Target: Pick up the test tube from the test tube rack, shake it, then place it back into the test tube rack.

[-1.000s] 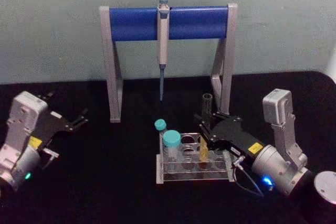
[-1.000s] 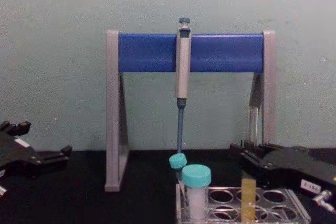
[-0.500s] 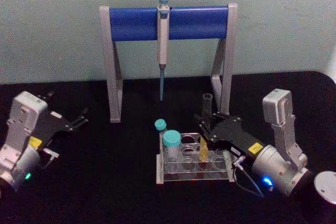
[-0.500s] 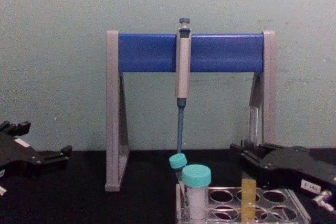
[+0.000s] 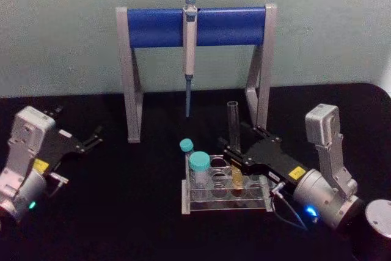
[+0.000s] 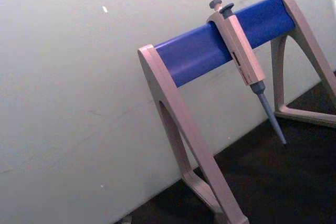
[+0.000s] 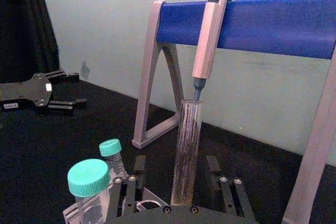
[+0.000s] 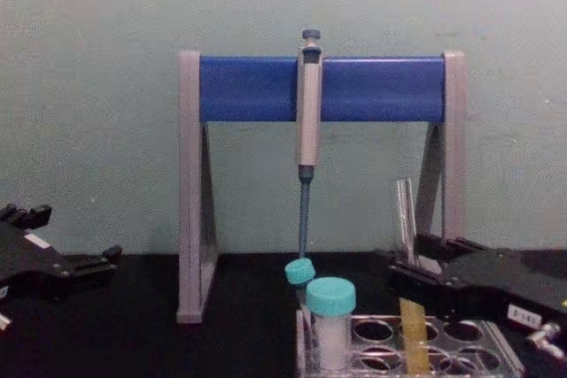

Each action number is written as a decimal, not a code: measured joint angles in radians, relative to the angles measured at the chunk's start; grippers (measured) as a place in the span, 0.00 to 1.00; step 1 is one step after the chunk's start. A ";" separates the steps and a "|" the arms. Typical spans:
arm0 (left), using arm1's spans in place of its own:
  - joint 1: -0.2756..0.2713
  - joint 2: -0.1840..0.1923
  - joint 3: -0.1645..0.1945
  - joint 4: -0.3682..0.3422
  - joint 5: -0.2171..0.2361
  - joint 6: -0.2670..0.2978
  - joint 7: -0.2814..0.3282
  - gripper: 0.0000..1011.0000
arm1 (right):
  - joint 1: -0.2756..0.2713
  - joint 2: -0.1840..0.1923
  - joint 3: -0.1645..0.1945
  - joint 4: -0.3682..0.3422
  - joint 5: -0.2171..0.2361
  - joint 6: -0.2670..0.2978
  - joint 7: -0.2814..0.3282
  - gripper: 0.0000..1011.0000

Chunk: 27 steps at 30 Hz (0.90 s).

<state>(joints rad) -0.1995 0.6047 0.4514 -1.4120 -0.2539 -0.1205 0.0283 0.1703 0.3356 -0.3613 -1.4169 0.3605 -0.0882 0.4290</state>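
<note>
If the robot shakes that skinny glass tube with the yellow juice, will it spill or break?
It might spill: the test tube has no cap, though the yellow liquid sits low. It looks like thin clear glass, so probably fragile and slippery in the right gripper. It is tall and narrow, so it would likely tip without the test tube rack.

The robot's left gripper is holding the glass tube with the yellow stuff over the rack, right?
Not quite. It is the right gripper that is letting go of the test tube, over the test tube rack; the head view shows this. The left gripper sits far off to the side, holding nothing.
</note>
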 joint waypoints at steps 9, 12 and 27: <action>0.000 0.000 0.000 0.000 0.000 0.000 0.000 1.00 | 0.000 0.000 0.000 0.000 0.001 0.000 0.000 0.94; 0.000 0.000 0.000 0.000 0.000 0.000 0.000 1.00 | 0.000 0.000 0.000 0.000 0.001 -0.001 0.000 0.99; 0.000 0.000 0.000 0.000 0.000 0.000 0.000 1.00 | -0.047 0.028 0.022 -0.059 0.020 -0.004 0.005 0.99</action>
<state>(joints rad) -0.1995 0.6047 0.4514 -1.4120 -0.2539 -0.1205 0.0283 0.1235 0.3638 -0.3395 -1.4760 0.3801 -0.0920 0.4335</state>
